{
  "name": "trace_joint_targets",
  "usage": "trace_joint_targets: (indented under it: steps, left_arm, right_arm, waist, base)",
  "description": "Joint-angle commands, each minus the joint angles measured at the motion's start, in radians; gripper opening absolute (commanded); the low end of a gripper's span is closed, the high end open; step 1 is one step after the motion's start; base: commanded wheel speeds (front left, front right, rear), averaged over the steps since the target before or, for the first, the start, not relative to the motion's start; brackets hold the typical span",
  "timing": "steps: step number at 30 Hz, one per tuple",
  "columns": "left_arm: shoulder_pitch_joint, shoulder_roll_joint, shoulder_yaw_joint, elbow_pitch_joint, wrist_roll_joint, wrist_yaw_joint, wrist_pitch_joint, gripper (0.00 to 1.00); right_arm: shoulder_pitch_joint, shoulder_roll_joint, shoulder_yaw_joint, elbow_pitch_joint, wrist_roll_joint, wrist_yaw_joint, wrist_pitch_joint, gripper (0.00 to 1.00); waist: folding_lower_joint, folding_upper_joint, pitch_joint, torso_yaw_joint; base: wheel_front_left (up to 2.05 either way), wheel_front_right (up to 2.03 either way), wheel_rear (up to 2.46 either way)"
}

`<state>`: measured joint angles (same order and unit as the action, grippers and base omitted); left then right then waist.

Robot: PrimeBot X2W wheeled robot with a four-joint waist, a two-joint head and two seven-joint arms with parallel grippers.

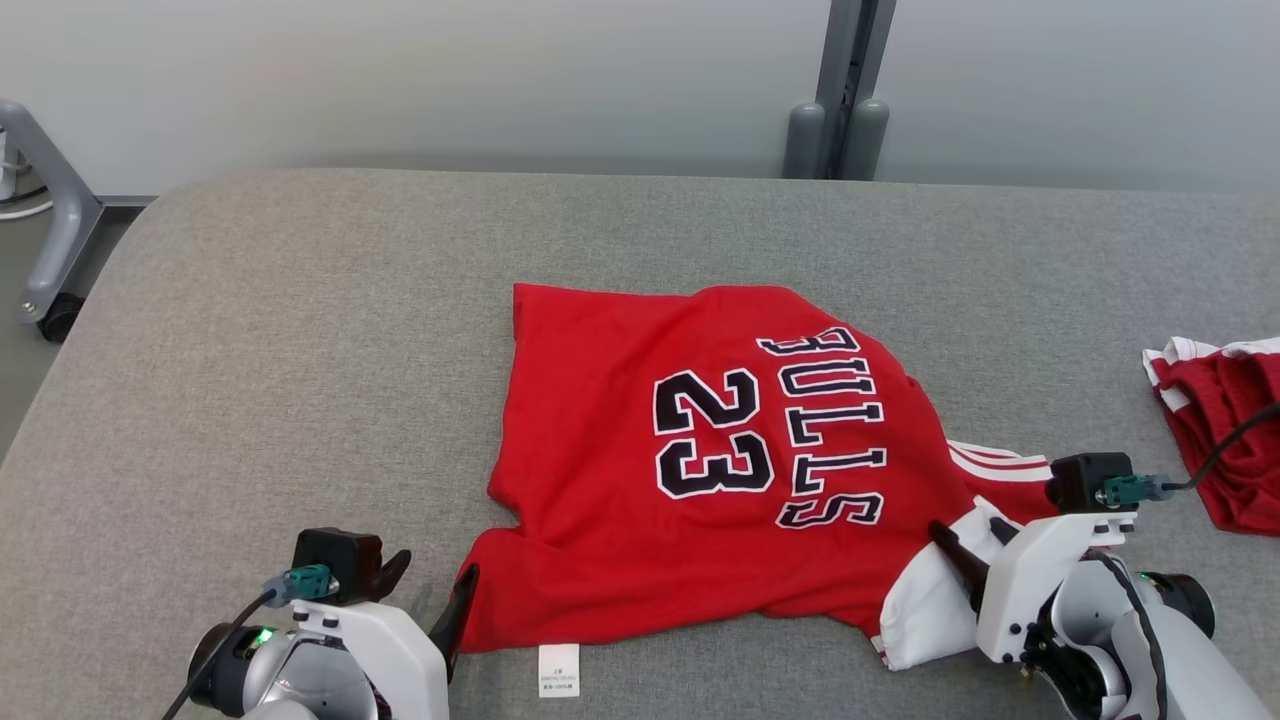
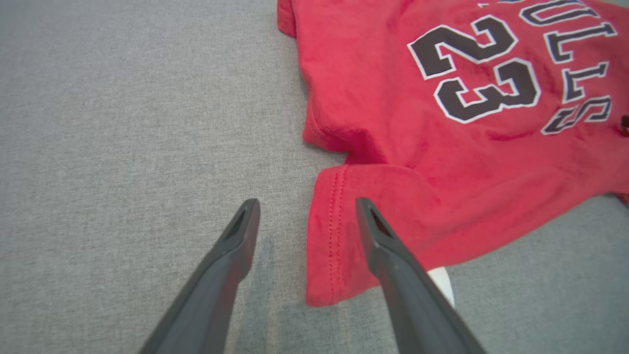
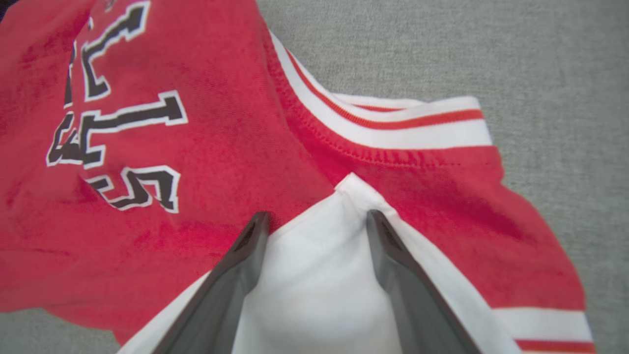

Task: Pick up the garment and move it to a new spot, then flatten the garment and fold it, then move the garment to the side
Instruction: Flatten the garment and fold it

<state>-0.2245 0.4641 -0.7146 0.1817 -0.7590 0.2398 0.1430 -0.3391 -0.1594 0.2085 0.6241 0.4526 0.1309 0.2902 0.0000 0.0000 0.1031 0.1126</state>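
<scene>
- Nearest the head camera are the two hands: the left hand (image 1: pixel 436 562) at the lower left and the right hand (image 1: pixel 968 525) at the lower right. Both point up the grey bench (image 1: pixel 250 350) toward the garment.
- The garment is a red jersey (image 1: pixel 700 440). It lies printed side up in the middle of the bench, mostly spread out but rumpled along its near edge.
- Its lettering reads sideways, so I judge the long axis runs across the robot, with the hem end at the robot's left and the shoulder end at its right.
- In the left wrist view, the left hand (image 2: pixel 305 201) is wide open and holds nothing. One finger is over bare bench and the other over red cloth, so the stitched hem corner (image 2: pixel 334 236) sits right between them.
- In the right wrist view, the right hand (image 3: pixel 318 214) is also spread wide. Both fingers are over a white panel (image 3: pixel 314 275) that peeks out below the striped trim (image 3: pixel 393 123). Whether they press on the cloth I cannot tell.
- Each arm is therefore nearest its own end of the jersey — left to the hem corner, right to the shoulder side. The cloth lies just ahead of and under the fingertips.
- My read is that a right-hand pinch of the white panel comes next. The right side looks better lined up, because the panel already lies between its fingers.
- A white label (image 1: pixel 559 670) lies on the bench just beside the near hem, and a second red garment (image 1: pixel 1220 440) sits well apart at the far right.
</scene>
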Motion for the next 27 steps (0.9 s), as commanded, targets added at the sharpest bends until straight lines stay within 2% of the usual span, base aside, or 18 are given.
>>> trace_joint_targets:
  steps: [1,2,3,4,13,19,27]
  left_arm:
    - [-0.008,0.004,0.001,0.004,-0.01,0.0,-0.005,1.0]
    - [-0.009,0.003,0.001,0.004,-0.011,0.0,-0.005,1.0]
    - [-0.009,0.003,0.001,0.005,-0.01,0.0,-0.006,1.0]
    - [-0.009,0.003,0.001,0.006,-0.009,0.001,-0.006,1.0]
    - [0.006,0.013,0.005,0.002,-0.018,0.008,-0.005,1.0]
    - [0.007,0.02,0.007,-0.005,-0.017,0.016,-0.002,1.0]
    - [0.012,0.037,0.013,-0.016,-0.023,0.024,0.003,1.0]
  right_arm:
    - [0.004,0.001,-0.008,0.005,-0.013,0.0,0.003,0.49]
    - [0.008,0.003,-0.016,0.002,-0.018,0.0,-0.002,0.25]
    - [0.014,0.003,-0.023,-0.003,-0.026,0.0,-0.006,0.07]
    - [0.019,0.004,-0.031,-0.008,-0.034,0.0,-0.01,0.0]
    - [0.089,0.02,-0.095,-0.118,-0.063,0.0,-0.039,0.0]
    - [0.165,0.022,-0.122,-0.293,-0.033,0.0,-0.065,0.0]
    - [0.307,-0.022,-0.158,-0.553,0.044,0.0,0.038,0.0]
  waist:
    - [0.0,0.0,0.002,0.003]
    - [0.0,0.0,0.003,0.004]
    - [0.0,0.0,0.003,0.005]
    - [0.0,0.0,0.003,0.005]
    - [0.0,0.0,-0.003,-0.017]
    - [0.0,0.0,-0.004,-0.048]
    - [0.0,0.0,0.004,-0.101]
  base:
    - [0.0,0.0,0.0]
    - [0.0,0.0,0.0]
    - [0.0,0.0,0.0]
    - [0.0,0.0,0.0]
    - [0.0,0.0,0.0]
    - [0.0,0.0,0.0]
    - [0.0,0.0,0.0]
